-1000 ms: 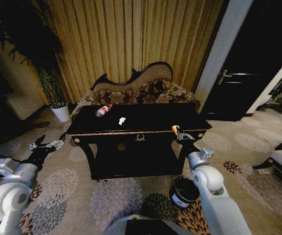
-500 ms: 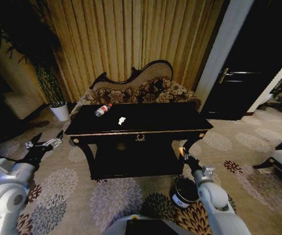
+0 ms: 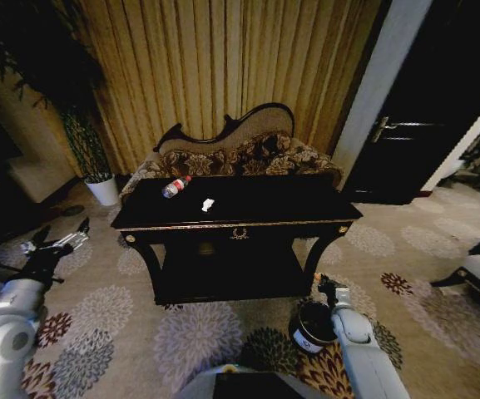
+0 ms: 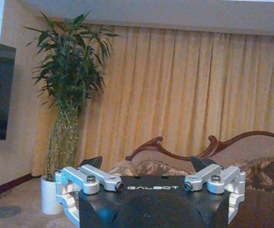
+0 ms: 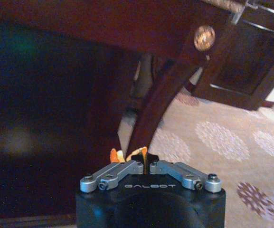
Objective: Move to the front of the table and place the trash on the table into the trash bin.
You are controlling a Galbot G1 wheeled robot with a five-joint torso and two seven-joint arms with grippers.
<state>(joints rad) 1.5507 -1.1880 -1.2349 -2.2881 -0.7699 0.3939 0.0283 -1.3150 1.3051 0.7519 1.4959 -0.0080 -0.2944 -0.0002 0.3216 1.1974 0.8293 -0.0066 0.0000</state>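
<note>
The black table [image 3: 281, 201] with gold trim stands ahead of me. On its left part lie a clear bottle [image 3: 175, 186] with a red cap and a white crumpled scrap [image 3: 208, 204]. My right gripper [image 3: 323, 283] hangs low beside the table's right front leg, just above the small dark trash bin [image 3: 313, 326]. In the right wrist view that gripper [image 5: 139, 155] is shut on a small orange piece [image 5: 115, 155]. My left gripper [image 3: 57, 245] is open out to the left of the table, over the carpet; its fingers [image 4: 98, 177] stand wide apart, nothing between them.
A patterned sofa [image 3: 240, 154] sits behind the table against the curtains. A tall plant in a white pot [image 3: 104, 191] stands at the back left. A dark door [image 3: 423, 108] is at the right, and floral carpet lies before the table.
My right gripper has come down from the table's front right edge to just above the bin, still holding the orange piece. The left arm has drifted left and slightly higher.
</note>
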